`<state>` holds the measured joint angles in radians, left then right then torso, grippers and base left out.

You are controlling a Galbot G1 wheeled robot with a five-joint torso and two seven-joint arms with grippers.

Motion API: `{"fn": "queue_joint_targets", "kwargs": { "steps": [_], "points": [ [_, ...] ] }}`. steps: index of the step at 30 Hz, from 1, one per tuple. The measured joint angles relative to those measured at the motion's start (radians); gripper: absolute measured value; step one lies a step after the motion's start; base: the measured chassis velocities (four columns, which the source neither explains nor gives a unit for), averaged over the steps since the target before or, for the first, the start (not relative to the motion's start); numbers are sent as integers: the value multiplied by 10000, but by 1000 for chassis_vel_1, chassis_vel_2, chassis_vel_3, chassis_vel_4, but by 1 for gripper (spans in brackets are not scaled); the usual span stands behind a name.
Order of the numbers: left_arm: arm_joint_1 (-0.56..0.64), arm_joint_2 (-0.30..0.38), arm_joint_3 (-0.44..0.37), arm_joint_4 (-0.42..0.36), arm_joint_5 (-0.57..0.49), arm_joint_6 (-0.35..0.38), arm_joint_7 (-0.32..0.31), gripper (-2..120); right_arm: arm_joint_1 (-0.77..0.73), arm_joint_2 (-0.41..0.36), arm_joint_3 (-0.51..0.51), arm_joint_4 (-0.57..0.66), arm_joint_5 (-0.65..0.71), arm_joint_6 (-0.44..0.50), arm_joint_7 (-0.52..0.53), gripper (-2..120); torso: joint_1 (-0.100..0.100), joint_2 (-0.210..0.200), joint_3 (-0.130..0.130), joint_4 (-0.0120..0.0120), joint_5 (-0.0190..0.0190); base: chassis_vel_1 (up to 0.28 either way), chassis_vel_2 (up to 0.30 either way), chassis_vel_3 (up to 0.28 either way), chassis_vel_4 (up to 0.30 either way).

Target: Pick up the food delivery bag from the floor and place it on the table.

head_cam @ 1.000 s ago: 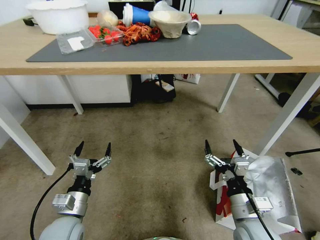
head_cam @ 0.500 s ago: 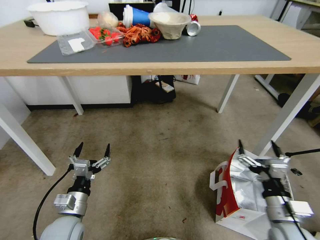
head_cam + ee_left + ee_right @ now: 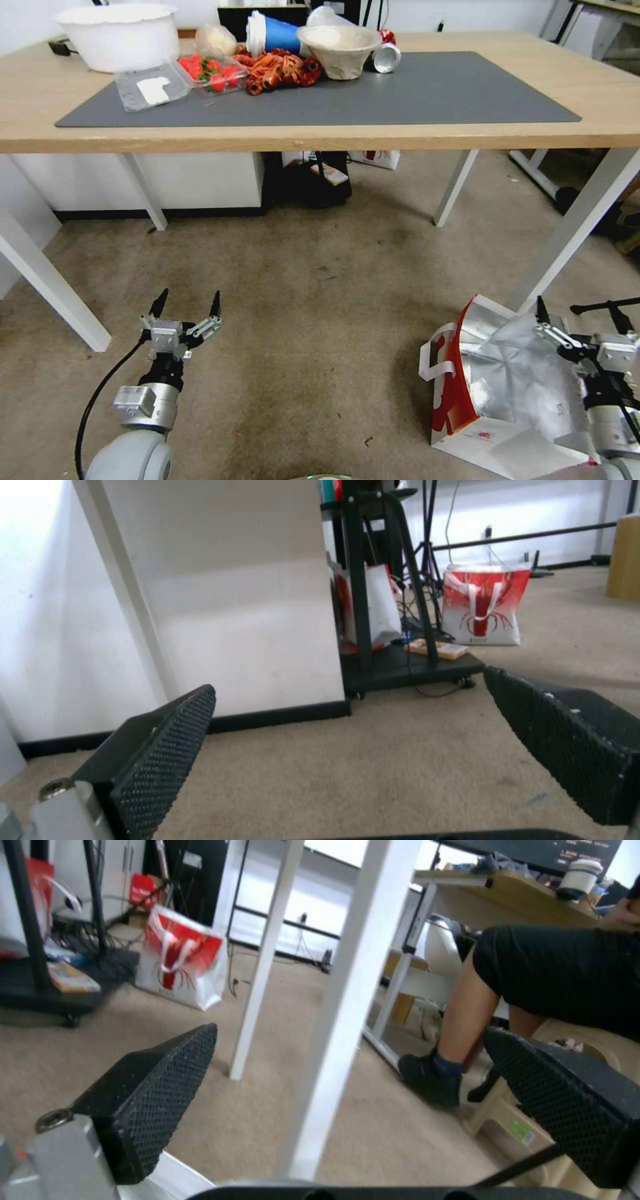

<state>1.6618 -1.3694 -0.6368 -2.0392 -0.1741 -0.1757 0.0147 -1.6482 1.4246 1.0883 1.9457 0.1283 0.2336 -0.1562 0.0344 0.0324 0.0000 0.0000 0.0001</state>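
**Bag on the carpet at your right, both grippers spread wide**

You have the food delivery bag (image 3: 507,393) sitting on the floor (image 3: 320,320) at your right side, near a white leg of the table (image 3: 333,137). It is boxy, with a glossy red side panel, a white front face carrying a small red mark, and flat white strap handles looping off the red side. Its top is a crumpled sheet of silver foil, creased and shiny. The floor is a brownish-grey, matted, stained carpet-like surface.

The table is a long slab of pale wood on slanted white legs, topped with a smooth dark grey mat (image 3: 400,93). At the mat's far end sit a white bowl (image 3: 119,33), a clear tray of red fruit (image 3: 210,70) and a beige fluted bowl (image 3: 340,43).

Your right gripper (image 3: 583,317) hovers over the far right edge of the foil top, arm reaching forward and low, fingers spread wide and holding nothing; the wrist view shows their black dimpled pads (image 3: 157,1095) well apart.

Your left gripper (image 3: 188,304) hangs low over bare carpet, well apart from the bag, pointed forward with fingers equally wide and empty.
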Motion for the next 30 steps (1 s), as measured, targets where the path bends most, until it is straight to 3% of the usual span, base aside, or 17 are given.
{"fn": "queue_joint_targets", "kwargs": {
  "steps": [12,30],
  "points": [
    [34,-51,133,155,20,-94,-70,100,613,-490,305,-1635,-634,183,-254,100,1,9,0,1,-1,0,0,0,0],
    [23,-81,255,226,134,-203,-197,100,1639,-1020,-169,-3536,-432,-181,-266,100,2,13,0,1,-1,0,0,0,0]
  ]
}}
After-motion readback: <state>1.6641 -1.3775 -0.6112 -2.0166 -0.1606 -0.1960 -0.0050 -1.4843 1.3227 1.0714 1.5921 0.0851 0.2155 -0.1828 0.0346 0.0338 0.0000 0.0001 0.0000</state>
